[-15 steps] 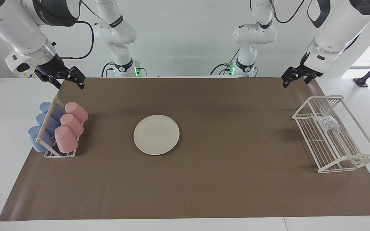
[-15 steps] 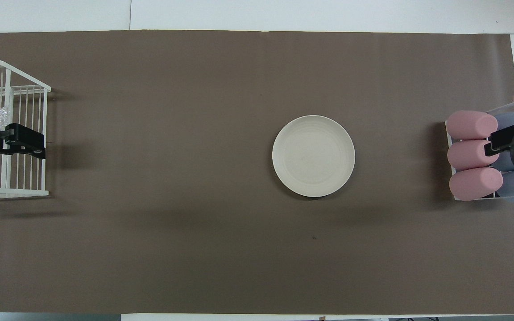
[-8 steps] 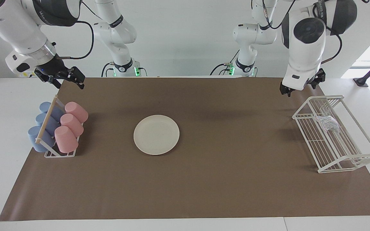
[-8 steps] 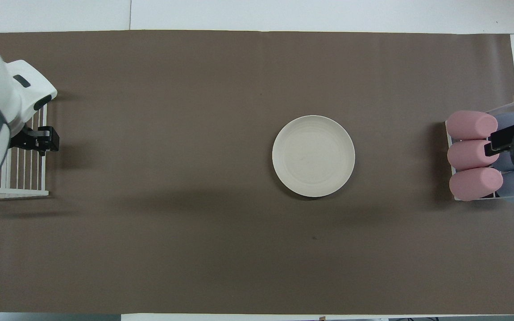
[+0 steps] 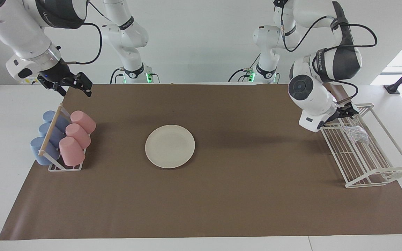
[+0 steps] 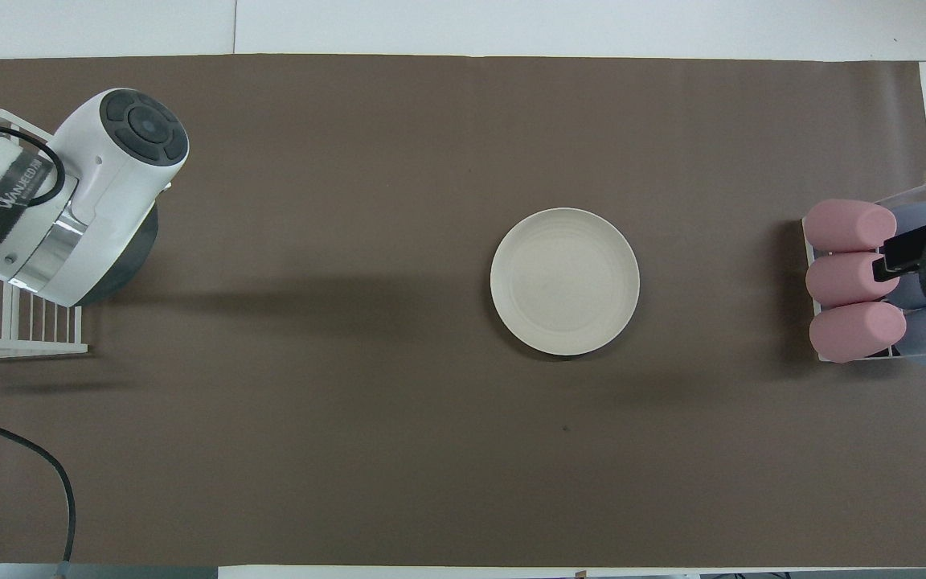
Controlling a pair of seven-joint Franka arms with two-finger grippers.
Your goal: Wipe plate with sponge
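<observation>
The cream-white plate [image 5: 170, 146] lies flat on the brown mat near the middle of the table; it also shows in the overhead view [image 6: 564, 281]. The silvery sponge [image 5: 356, 134] lies in the white wire rack [image 5: 368, 164] at the left arm's end. My left gripper [image 5: 348, 111] hangs low over the rack's end nearer to the robots, close beside the sponge, mostly hidden by its own wrist. In the overhead view the left arm covers the sponge and its gripper. My right gripper [image 5: 75, 90] waits open and empty over the mat's corner, near the cup holder.
A holder with pink cups [image 5: 75, 139] and blue cups [image 5: 47, 139] lying on their sides stands at the right arm's end, also seen in the overhead view [image 6: 857, 281]. The wire rack's edge [image 6: 21, 347] shows beside the left arm. Brown mat [image 5: 222, 195] covers the table.
The left arm has swung down and turned, bringing its gripper from above the mat's corner to low over the rack beside the sponge. The right arm, plate and sponge have not moved.
</observation>
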